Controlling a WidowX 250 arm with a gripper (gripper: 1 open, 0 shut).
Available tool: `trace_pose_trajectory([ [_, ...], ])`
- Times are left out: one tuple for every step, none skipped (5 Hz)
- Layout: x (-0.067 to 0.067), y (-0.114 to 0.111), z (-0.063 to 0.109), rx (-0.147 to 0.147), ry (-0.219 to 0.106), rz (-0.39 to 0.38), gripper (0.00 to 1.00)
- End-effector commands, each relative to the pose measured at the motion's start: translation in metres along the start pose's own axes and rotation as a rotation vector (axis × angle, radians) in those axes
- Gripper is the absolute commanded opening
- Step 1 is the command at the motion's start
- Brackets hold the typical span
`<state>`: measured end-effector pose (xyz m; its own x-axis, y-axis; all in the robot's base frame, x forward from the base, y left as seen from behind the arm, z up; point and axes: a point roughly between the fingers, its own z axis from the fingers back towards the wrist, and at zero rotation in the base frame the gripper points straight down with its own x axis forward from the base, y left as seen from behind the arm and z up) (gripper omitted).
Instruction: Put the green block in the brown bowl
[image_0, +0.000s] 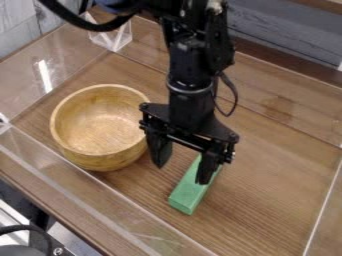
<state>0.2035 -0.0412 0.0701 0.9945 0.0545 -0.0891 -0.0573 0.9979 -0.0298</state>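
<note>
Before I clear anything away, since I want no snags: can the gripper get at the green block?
Probably yes: the gripper is open at the green block, and the brown bowl sits off beside it.

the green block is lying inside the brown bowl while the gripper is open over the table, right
Not quite: the camera view shows the green block lying on the table, outside the brown bowl. The gripper is indeed open over the table.
</note>
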Motion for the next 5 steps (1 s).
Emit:
trace_pose_trajectory([
  [0.003,-0.004,0.001,-0.009,-0.03,-0.004,1.0],
  [0.003,-0.004,-0.007,-0.009,-0.027,-0.007,1.0],
  [0.003,-0.005,-0.014,-0.011,-0.026,-0.007,1.0],
  [0.005,-0.004,-0.022,-0.015,-0.029,-0.004,1.0],
  [0.006,-0.004,-0.028,-0.02,-0.034,0.0,1.0],
])
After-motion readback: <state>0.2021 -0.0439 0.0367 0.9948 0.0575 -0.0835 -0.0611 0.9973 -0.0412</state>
